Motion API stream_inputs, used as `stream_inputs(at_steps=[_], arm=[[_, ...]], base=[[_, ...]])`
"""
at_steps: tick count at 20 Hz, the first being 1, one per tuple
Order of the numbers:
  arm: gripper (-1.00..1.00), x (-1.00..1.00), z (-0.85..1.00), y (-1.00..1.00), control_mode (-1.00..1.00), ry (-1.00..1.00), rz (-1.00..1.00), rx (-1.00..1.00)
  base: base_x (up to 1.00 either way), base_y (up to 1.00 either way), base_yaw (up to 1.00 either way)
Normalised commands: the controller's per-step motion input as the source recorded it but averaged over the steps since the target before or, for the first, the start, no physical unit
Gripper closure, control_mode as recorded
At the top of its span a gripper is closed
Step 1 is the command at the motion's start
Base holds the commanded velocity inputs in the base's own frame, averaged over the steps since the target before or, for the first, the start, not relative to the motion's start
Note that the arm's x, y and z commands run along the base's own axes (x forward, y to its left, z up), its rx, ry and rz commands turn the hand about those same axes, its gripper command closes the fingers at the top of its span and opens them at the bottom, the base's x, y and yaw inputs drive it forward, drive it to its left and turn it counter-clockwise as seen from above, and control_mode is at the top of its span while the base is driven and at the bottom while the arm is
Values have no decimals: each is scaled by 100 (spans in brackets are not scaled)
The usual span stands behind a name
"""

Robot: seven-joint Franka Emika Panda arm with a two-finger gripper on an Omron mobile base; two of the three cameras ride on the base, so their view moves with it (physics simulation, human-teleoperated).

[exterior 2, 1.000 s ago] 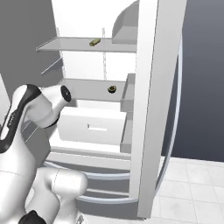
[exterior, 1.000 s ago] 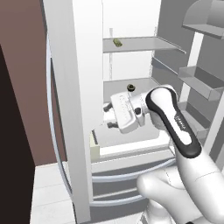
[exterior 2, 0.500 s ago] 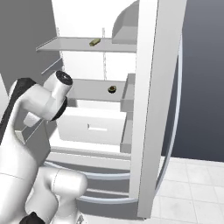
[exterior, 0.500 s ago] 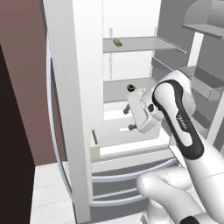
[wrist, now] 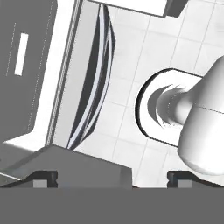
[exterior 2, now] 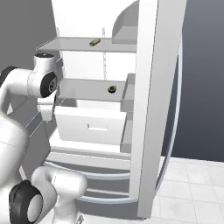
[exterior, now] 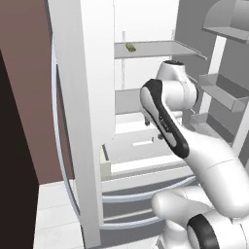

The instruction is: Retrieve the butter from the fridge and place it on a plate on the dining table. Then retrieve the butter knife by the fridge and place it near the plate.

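Fridge (exterior 2: 148,87) stands with its doors swung wide; my tool (wrist: 109,177), fingers spread and holding nothing, hangs before its white drawer (exterior 2: 94,127). Butter (exterior 2: 94,42) lies on the fridge's top shelf (exterior 2: 74,43).

Arm bent sharply at elbow, forearm raised, wrist turned downward. Tool (wrist: 111,178) points down, jaws spread wide, nothing between the fingertips (wrist: 43,178). Hand hangs at mid height.
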Motion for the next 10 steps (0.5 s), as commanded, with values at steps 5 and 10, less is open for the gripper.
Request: stream_inputs(at_steps=[5,10], arm=[[-100,3,-12,-59,-100,-11,62,-49],[-100,-3,-5,-78,-100,-10,66,-27]], base=[[0,0,0],[0,0,0]])
